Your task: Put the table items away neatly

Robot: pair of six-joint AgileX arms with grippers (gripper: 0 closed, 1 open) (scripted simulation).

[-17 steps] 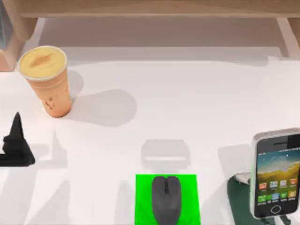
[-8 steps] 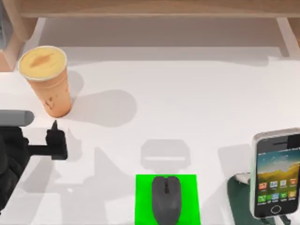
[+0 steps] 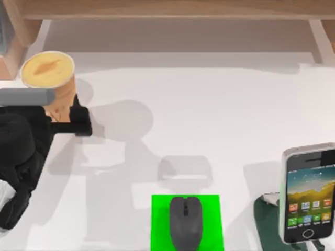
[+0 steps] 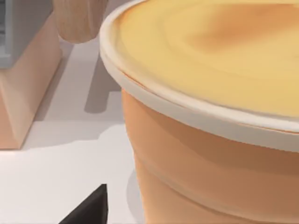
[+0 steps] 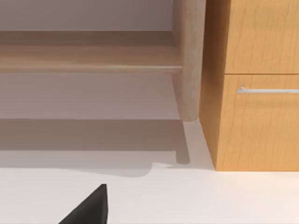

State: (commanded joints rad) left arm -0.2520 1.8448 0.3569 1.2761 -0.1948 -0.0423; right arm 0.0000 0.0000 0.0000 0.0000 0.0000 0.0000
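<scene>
Orange cup [image 3: 56,86] with yellow lid [image 3: 47,69] stands upright at the bench's [image 3: 209,120] far left. My left gripper [image 3: 73,117] is right at the cup's base, on its near side; one black finger [image 3: 81,119] pokes out beside it. Can't tell if the gripper is open or closed. Left wrist view: cup wall [image 4: 210,172] and lid rim very close.

Mouse [image 3: 185,222] sits on the green pad [image 3: 160,222], well right of the cup and nearer the front edge. Phone [image 3: 309,193] leans on the dark green stand [image 3: 269,222], farther right again.

Right wrist view: white bench surface, wooden drawer unit [image 5: 257,93], a black fingertip [image 5: 91,207] at the edge; that gripper's state I can't tell either.
</scene>
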